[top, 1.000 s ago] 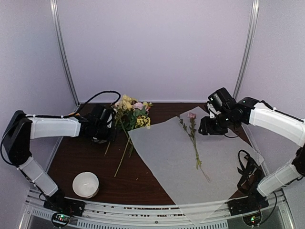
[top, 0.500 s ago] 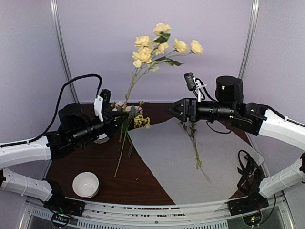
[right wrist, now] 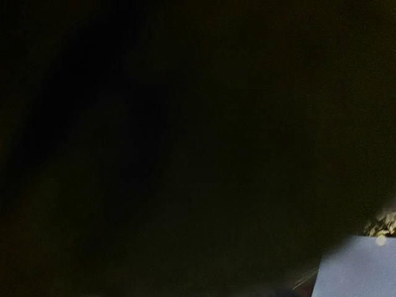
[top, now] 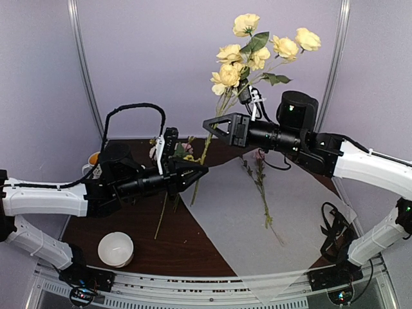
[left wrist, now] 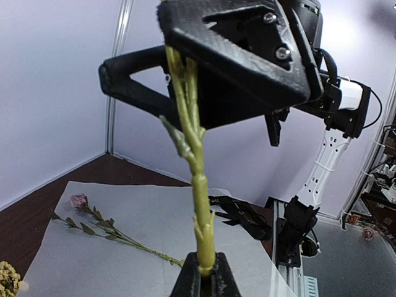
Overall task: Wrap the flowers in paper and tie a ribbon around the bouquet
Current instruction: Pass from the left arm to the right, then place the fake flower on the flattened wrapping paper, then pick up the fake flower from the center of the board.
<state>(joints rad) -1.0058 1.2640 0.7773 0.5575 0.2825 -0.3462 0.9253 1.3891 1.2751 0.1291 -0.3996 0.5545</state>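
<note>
Spray of pale yellow roses on long green stems (top: 257,55) held upright, high above the dark wooden bench (top: 129,219). Left end effector (top: 205,170) clamped on the stem base. Right end effector (top: 210,126) has fingers apart, straddling the stems higher up. Frosted white paper sheet (top: 257,238) lies flat on the bench, with a pink-flowered sprig (top: 261,187) on it.

Top overlooks table (top: 129,225); left wrist faces right arm (left wrist: 349,102); right wrist obscured.

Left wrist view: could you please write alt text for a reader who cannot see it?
The left claw, at bottom centre, is shut on an upright green stem that rises between the open fingers of the right claw. Behind, a pink sprig lies on white paper.
</note>
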